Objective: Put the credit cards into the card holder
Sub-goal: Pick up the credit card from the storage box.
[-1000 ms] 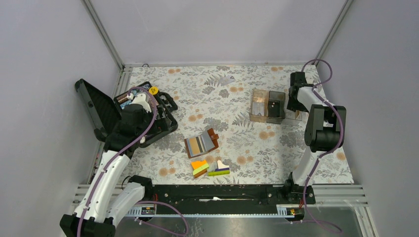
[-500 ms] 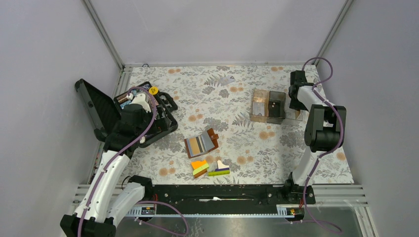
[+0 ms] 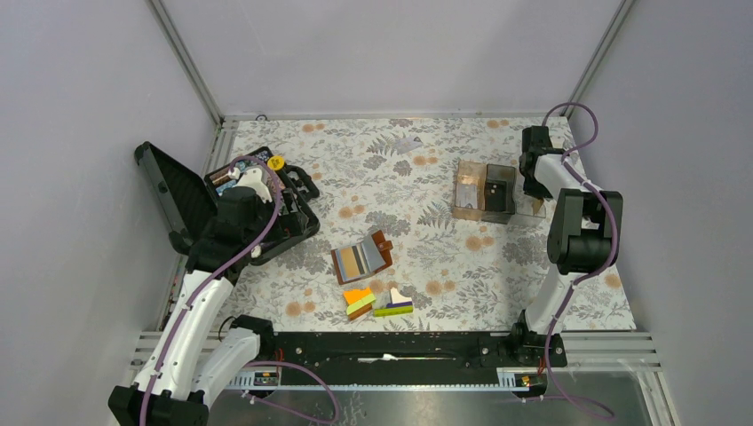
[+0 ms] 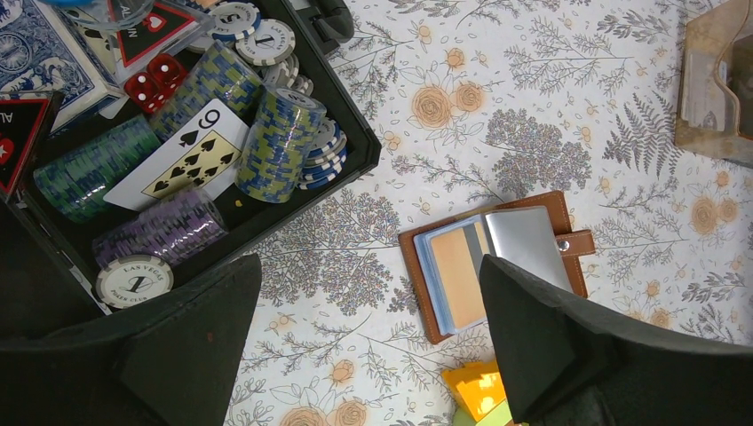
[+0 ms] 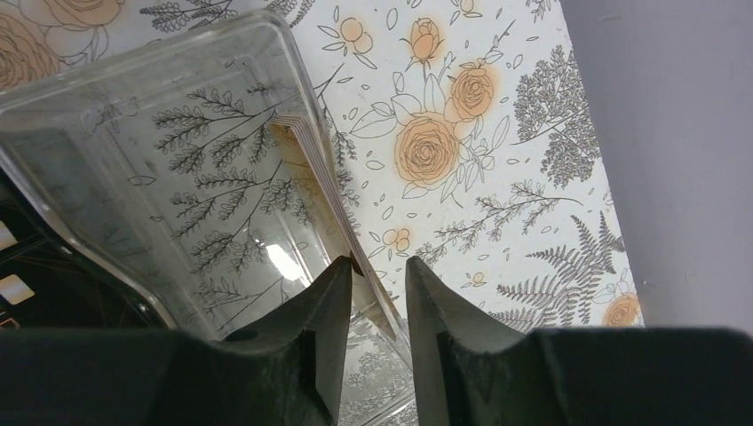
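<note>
Our right gripper (image 5: 379,271) stood narrow astride the credit cards (image 5: 311,160), which leaned on the clear box (image 5: 133,133) wall crowding its fingers. We could not tell if it pinched them. Our left gripper (image 4: 368,266) gaped wide, with the card holder (image 4: 561,209) lying open beneath, near its right finger, and the chip case (image 4: 351,115) by its left.

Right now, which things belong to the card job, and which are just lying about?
For the job: brown card holder, stack of cards in the clear box.
Lying about: black case, poker chips, coloured blocks, brown box.
</note>
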`<act>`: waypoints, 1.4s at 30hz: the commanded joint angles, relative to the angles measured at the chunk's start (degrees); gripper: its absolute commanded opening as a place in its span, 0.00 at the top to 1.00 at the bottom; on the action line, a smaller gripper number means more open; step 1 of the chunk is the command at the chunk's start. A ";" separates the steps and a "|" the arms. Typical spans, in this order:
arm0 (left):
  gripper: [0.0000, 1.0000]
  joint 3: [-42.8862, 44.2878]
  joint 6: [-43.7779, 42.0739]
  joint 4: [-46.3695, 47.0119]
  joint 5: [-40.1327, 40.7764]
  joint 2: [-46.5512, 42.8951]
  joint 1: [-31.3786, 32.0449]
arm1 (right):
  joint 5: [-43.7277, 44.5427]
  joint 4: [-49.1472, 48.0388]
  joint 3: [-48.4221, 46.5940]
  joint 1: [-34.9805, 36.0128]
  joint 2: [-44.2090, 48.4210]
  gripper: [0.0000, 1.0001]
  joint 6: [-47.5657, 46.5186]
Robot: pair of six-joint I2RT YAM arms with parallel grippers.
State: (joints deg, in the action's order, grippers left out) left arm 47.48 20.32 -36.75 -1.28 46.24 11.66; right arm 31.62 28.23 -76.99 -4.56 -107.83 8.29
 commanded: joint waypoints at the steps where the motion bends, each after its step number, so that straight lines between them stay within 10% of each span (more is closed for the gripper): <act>1: 0.01 0.15 -0.80 1.77 -0.92 -0.18 -0.50 | -1.14 1.18 -2.63 -0.10 3.29 0.66 -0.18; 26: 0.01 -0.53 0.78 2.46 -3.40 -1.63 -0.67 | -13.62 1.62 -1.85 -0.10 10.99 1.00 2.68; 42: 0.14 -17.58 21.47 20.51 -22.64 -4.01 1.23 | -44.84 -12.95 19.26 4.98 42.22 1.00 13.59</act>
State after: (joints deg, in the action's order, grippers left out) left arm 34.02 33.41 -26.61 -17.06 43.24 11.79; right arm -1.83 21.89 -63.51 -3.27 -70.87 17.65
